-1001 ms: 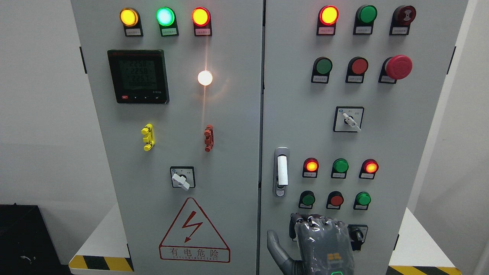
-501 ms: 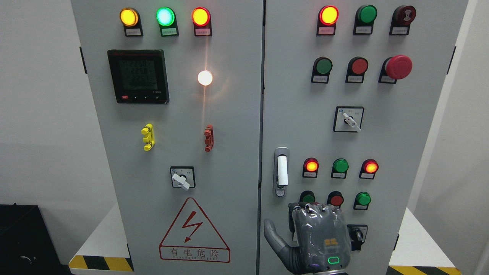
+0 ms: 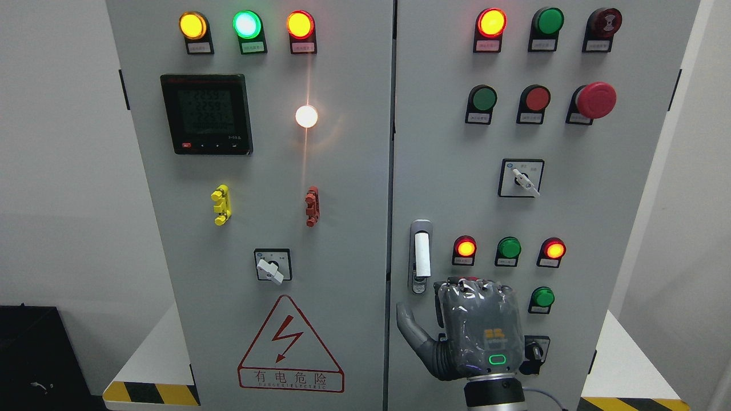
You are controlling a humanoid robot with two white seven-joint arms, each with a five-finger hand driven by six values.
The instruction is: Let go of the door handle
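Observation:
The door handle (image 3: 421,254) is a white upright lever in a silver housing with a keyhole below it, on the left edge of the cabinet's right door (image 3: 445,171). My right hand (image 3: 442,299) is seen from behind, just below and to the right of the handle and apart from it. Its thumb (image 3: 412,328) sticks out to the left and its fingers (image 3: 474,284) point toward the panel, curled closed and holding nothing. It covers two buttons of the lower row. My left arm is out of view.
The grey cabinet carries lit lamps, push buttons, a red mushroom stop (image 3: 595,100), rotary switches (image 3: 524,178), a meter (image 3: 207,114) and a warning triangle (image 3: 290,345). Both doors are closed. A white base with yellow-black stripes (image 3: 149,393) juts out below.
My right hand has risen along the right door from the bottom edge and now hides the two lower-left buttons. The handle and doors have not moved.

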